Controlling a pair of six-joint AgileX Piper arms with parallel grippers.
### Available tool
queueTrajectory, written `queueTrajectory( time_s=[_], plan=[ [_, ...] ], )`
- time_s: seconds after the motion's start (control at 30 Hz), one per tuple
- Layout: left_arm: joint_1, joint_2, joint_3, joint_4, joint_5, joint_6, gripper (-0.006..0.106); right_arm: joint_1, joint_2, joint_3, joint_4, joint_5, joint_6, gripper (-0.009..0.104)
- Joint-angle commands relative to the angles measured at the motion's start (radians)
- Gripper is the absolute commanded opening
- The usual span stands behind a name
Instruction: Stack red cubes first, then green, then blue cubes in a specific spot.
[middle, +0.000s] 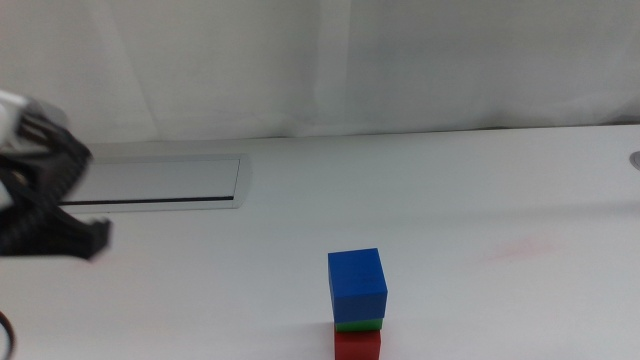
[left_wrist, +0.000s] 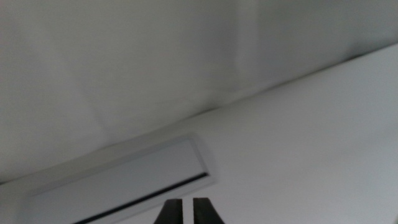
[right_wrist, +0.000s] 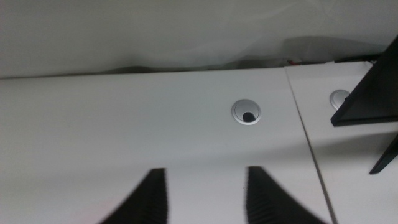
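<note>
A grey-framed panel with a dark slot lies flat on the white table, well apart from the cubes. Near the front edge, the blue cube sits on the green cube, which sits on the red cube.

The left gripper hangs at the left side, clear of the stack, its jaws nearly closed on nothing.

Only the right wrist view shows the right gripper, jaws partly open and empty, facing a round grey cable port.
</note>
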Motion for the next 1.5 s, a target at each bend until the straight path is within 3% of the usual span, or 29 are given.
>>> queueTrajectory(
  time_s=[0.0,0.1,0.23,0.3,0.43,0.6,0.73,0.9,1.17,1.33,1.4,1.47],
  plan=[
    [0.049,-0.002,-0.032,0.023,0.019,0.003,-0.003,-0.007,-0.084,0.097,0.0,-0.052,-0.014,0.03],
    [0.139,-0.002,-0.078,-0.036,0.045,0.104,-0.003,-0.007,-0.2,0.234,0.0,-0.111,-0.014,0.014],
    [0.293,0.015,-0.155,-0.222,0.09,0.308,-0.002,-0.005,-0.346,0.367,0.0,-0.135,0.004,-0.001],
    [0.356,0.018,-0.191,-0.293,0.094,0.343,-0.001,-0.005,-0.409,0.421,0.0,-0.135,0.004,-0.002],
    [0.406,0.018,-0.228,-0.279,0.111,0.351,-0.001,-0.005,-0.54,0.538,0.027,-0.135,0.004,-0.002],
    [0.432,-0.067,-0.208,-0.396,0.015,0.351,-0.001,-0.005,-0.728,0.651,0.064,-0.134,-0.002,-0.002],
    [0.432,-0.17,-0.096,-0.388,-0.132,0.334,-0.001,-0.005,-0.879,0.739,0.08,-0.205,0.009,-0.002],
    [0.432,-0.21,0.116,-0.388,-0.259,0.295,-0.001,-0.005,-0.972,0.894,0.099,-0.469,0.12,-0.002],
    [0.432,-0.146,0.39,-0.389,-0.483,0.424,-0.001,-0.005,-0.918,1.14,0.097,-0.676,0.06,-0.002],
    [0.432,-0.046,0.492,-0.388,-0.671,0.416,-0.001,-0.005,-0.856,1.245,0.127,-0.889,0.056,-0.002],
    [0.432,-0.013,0.53,-0.388,-0.776,0.416,-0.001,-0.005,-0.826,1.254,0.153,-0.923,0.056,-0.002],
    [0.432,0.01,0.56,-0.388,-0.866,0.416,-0.001,-0.005,-0.795,1.254,0.136,-0.943,0.036,-0.002]
  ],
)
